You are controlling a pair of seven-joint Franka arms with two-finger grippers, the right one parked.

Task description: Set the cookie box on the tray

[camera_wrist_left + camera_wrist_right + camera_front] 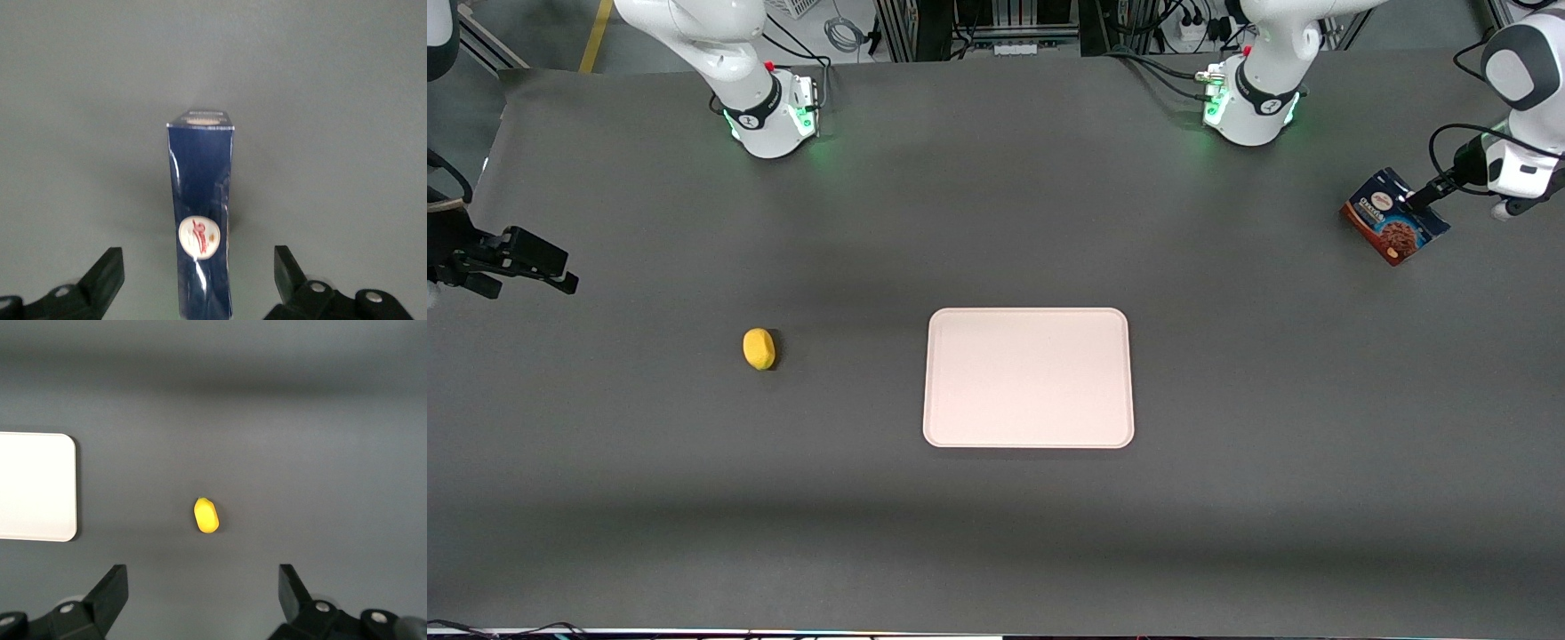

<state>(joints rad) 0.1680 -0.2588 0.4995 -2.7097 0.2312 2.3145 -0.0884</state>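
Entry, single moment, front view read across.

- Small yellow lemon-like object [759, 348]: on the dark table [996, 551], toward the parked arm's end. Beside the tray, well apart from it.
- Tray [1028, 377]: pale pink, flat, mid-table. Nothing on it. Rim square to the table edge.
- Cookie box [1392, 222]: at the working arm's end of the table, farther from the front camera than the tray and well apart from it. Not on the tray. Dark-blue face with the cookie picture is turned toward the front camera, and the box sits skewed to the table edge.
- My gripper [1421, 200]: directly at the box, at its upper edge.

Wrist camera check:
- Cookie box [200, 220] seen end-on, the narrow blue side with the round white-red logo facing me. It runs straight down the midline of my gripper [198, 257].
- My fingers [107, 270] are spread wide. The box lies between them, roughly centred, with bare table showing in the gap on each side. No contact on either finger; I grasp nothing.
- Only grey table surface shows around the box.
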